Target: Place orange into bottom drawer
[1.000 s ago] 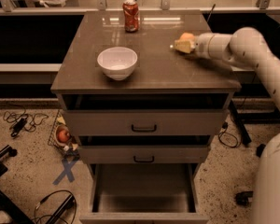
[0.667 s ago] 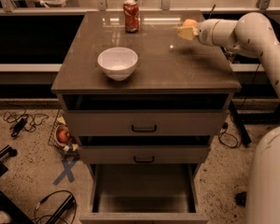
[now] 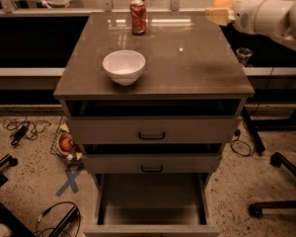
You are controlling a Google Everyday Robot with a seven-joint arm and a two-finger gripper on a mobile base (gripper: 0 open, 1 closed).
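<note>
The orange is held in my gripper at the upper right, raised above the far right corner of the cabinet top. The gripper is shut on the orange, and its pale fingers cover the fruit's lower part. The bottom drawer is pulled open at the foot of the cabinet, and its smooth grey floor is bare. It lies well below and to the left of the gripper. The two upper drawers with black handles are nearly shut.
A white bowl stands on the cabinet top at the left. A red soda can stands at the back. A wire basket with a reddish fruit sits on the floor at the left. Cables and chair legs lie around the cabinet.
My arm has lifted the orange off the cabinet top and carried it up and toward the far right corner. The bowl, can and drawers have not moved.
</note>
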